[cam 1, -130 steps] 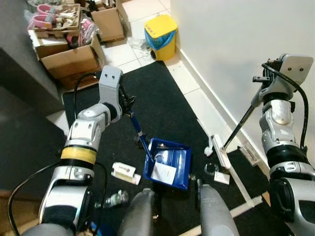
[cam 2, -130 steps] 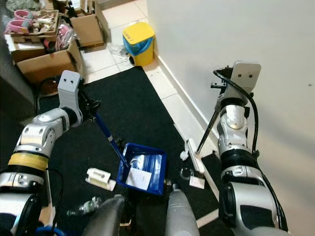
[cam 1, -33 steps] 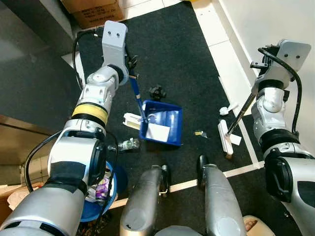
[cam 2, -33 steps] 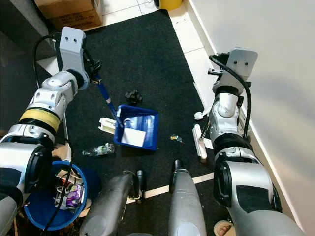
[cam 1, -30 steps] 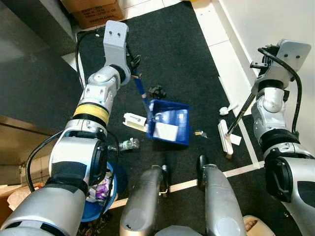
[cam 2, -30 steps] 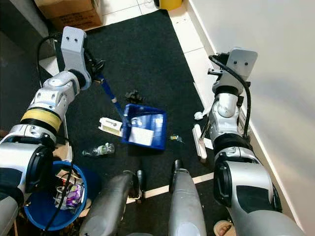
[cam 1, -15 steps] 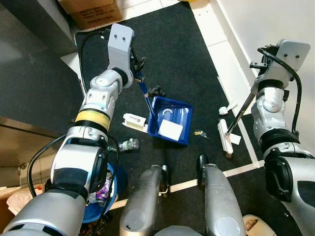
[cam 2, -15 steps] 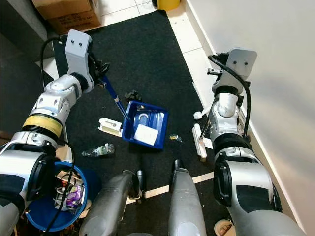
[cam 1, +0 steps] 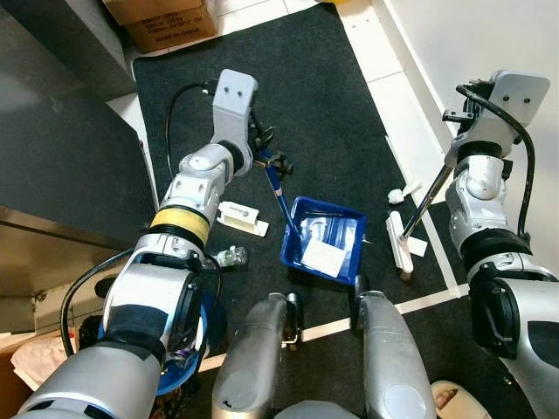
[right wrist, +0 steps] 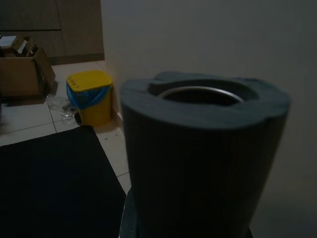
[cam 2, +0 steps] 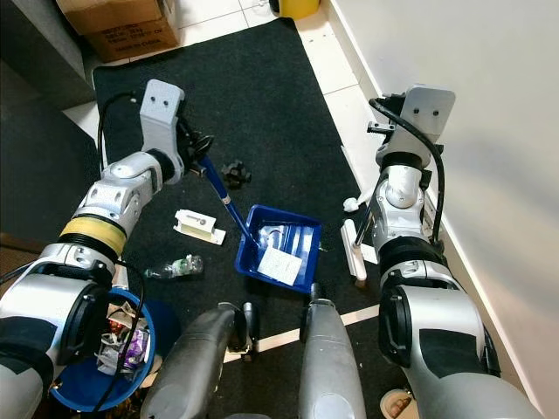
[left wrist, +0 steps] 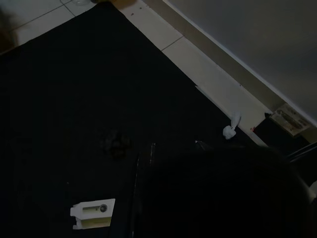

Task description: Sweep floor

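Observation:
A blue dustpan (cam 1: 325, 240) rests on the black rug (cam 1: 332, 113) just ahead of my feet, with a white slip of paper (cam 1: 323, 258) and other bits inside. My left gripper (cam 1: 265, 162) is shut on its long blue handle. At the right my right gripper (cam 1: 456, 168) is shut on the broom's dark handle, whose grey foam end (right wrist: 203, 148) looms large in the right wrist view. The white broom head (cam 1: 399, 245) stands on the floor right of the dustpan. A crumpled white paper (cam 1: 397, 195) lies by the broom.
A white plastic piece (cam 1: 243, 216), a small black object (cam 1: 279, 161) and a clear bottle (cam 1: 229, 256) lie on the rug left of the dustpan. A blue bucket (cam 2: 105, 349) of rubbish stands at my lower left. The white wall (cam 2: 454, 52) runs along the right, with a cardboard box (cam 1: 162, 22) at the back.
My left arm has pushed the dustpan to the right and nearer my feet, up to the small scrap that lay on the rug. The broom and right arm stay put.

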